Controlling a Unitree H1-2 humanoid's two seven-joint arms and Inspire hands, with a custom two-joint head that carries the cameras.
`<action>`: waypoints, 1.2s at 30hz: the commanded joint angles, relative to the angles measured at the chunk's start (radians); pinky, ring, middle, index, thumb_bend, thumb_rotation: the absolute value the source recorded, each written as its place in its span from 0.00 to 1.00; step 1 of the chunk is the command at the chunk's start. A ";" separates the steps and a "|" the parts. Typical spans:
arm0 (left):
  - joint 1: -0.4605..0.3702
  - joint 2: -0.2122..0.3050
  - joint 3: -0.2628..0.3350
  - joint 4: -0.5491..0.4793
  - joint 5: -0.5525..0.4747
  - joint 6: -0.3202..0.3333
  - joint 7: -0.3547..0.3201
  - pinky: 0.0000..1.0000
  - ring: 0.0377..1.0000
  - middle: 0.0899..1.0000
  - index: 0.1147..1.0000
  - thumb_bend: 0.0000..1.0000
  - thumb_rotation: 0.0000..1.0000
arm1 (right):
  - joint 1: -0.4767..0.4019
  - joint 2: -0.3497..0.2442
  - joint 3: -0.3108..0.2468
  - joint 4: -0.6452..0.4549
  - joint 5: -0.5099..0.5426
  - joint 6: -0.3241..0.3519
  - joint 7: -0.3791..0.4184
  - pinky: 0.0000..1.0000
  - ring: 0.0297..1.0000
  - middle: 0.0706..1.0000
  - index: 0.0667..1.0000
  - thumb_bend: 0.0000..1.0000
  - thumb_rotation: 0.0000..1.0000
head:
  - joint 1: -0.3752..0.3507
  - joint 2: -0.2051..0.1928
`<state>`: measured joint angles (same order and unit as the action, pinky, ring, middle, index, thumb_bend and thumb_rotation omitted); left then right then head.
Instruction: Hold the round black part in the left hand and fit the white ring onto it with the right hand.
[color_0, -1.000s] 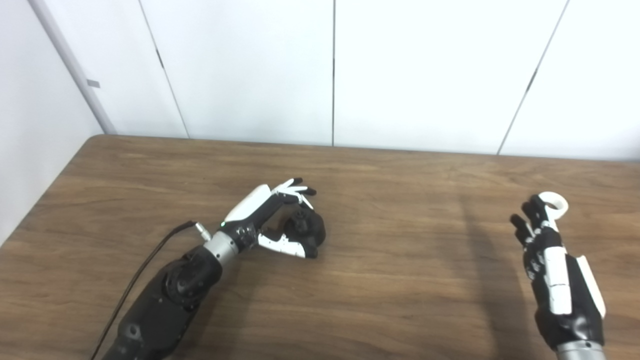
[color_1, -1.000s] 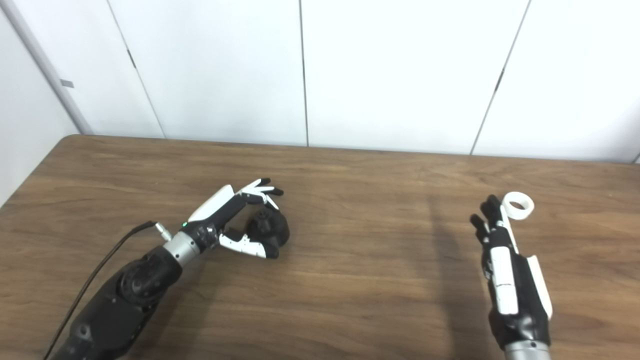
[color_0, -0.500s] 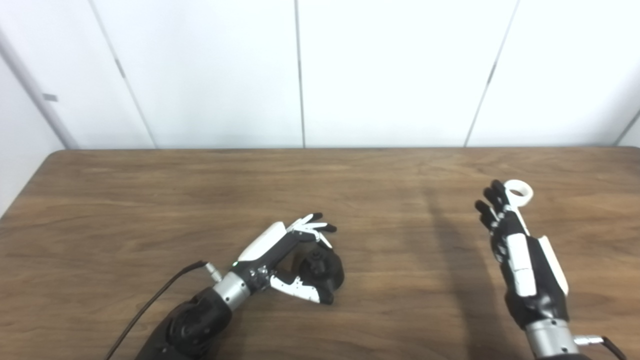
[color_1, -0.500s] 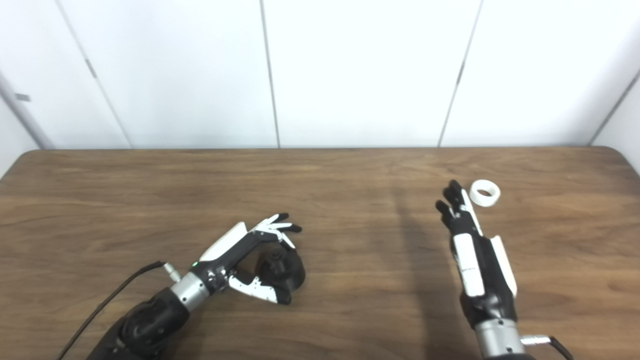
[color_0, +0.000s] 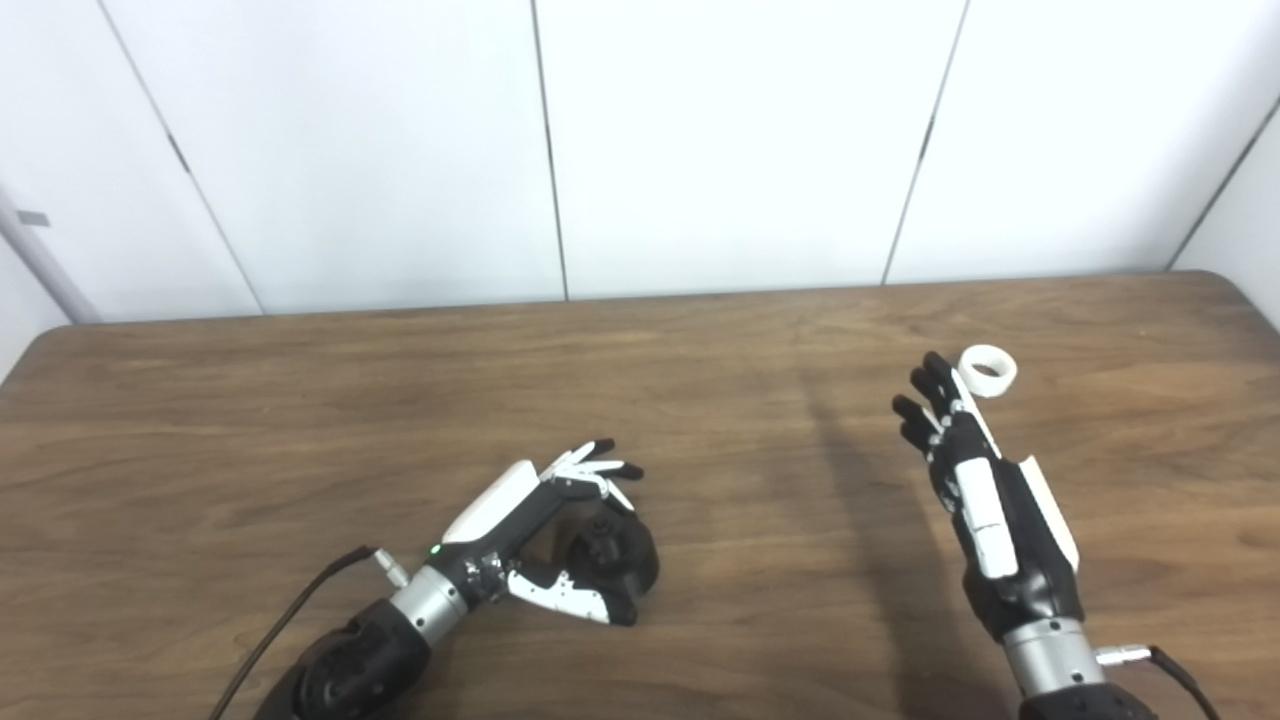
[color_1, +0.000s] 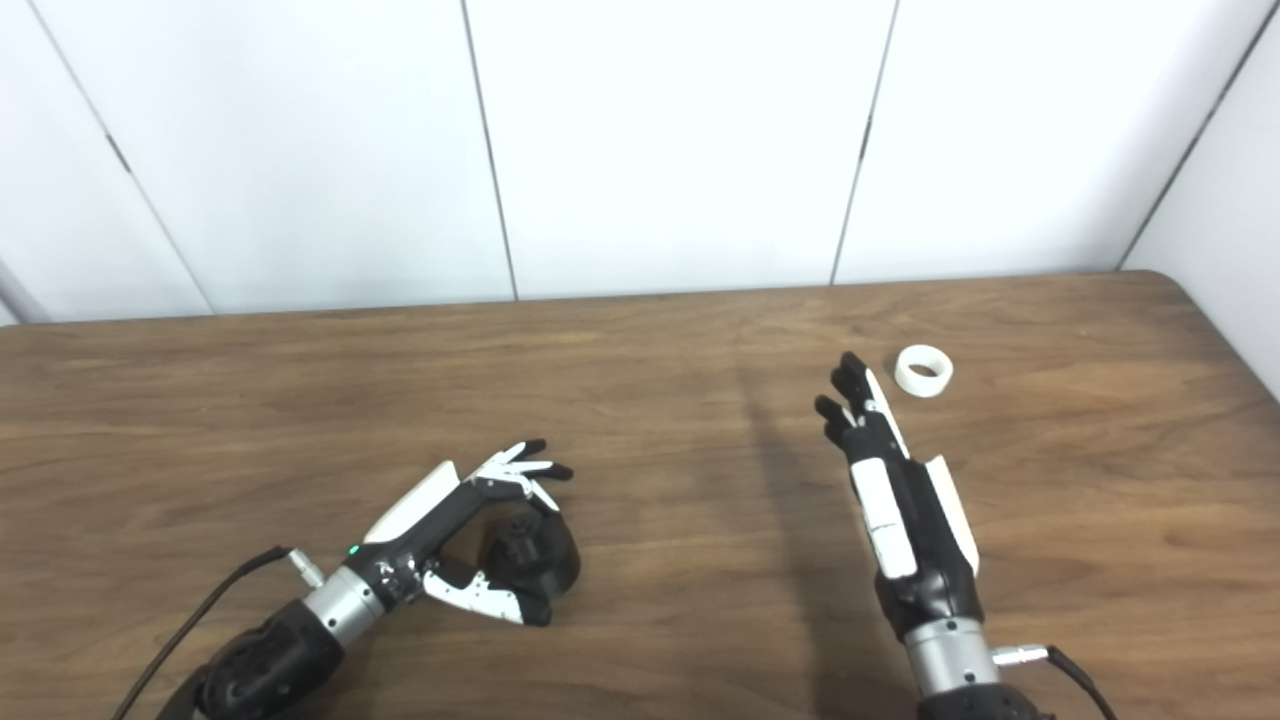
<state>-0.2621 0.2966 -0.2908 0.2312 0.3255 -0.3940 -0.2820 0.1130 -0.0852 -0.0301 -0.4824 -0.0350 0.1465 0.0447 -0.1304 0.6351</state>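
Your head cameras have swung to the right, so the whole scene sits further left in both views and the far right corner of the surface (color_1: 1150, 330) now shows; that shift is the cameras', not the things'. Your right hand (color_1: 900, 500) now leans a little more to the left, and in the right eye view the white ring (color_1: 923, 370) lies clearer of the fingers (color_1: 855, 372), just beyond and to the right of them, apart.
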 joint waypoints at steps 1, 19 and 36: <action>-0.043 0.025 0.014 0.024 0.002 -0.024 0.009 1.00 1.00 0.85 0.41 0.52 0.05 | -0.018 0.006 0.002 -0.056 -0.004 -0.018 -0.006 0.93 0.92 0.97 0.96 0.59 1.00 | -0.005 0.005; -0.163 0.192 -0.209 0.094 0.238 -0.076 0.288 1.00 0.98 0.82 0.42 0.52 0.05 | -0.038 0.027 0.017 -0.111 -0.035 0.036 -0.007 0.92 0.91 0.95 0.95 0.65 0.97 | -0.046 0.047; -0.166 0.206 -0.279 0.074 0.232 -0.076 0.355 1.00 1.00 0.83 0.42 0.52 0.06 | -0.050 0.016 0.006 -0.125 -0.043 0.060 -0.004 0.92 0.91 0.95 0.94 0.71 0.98 | -0.042 0.055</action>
<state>-0.4131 0.4974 -0.5827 0.3146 0.5700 -0.4740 0.0885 0.0843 -0.0600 -0.0174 -0.5642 -0.0820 0.2278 0.0428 -0.1718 0.6903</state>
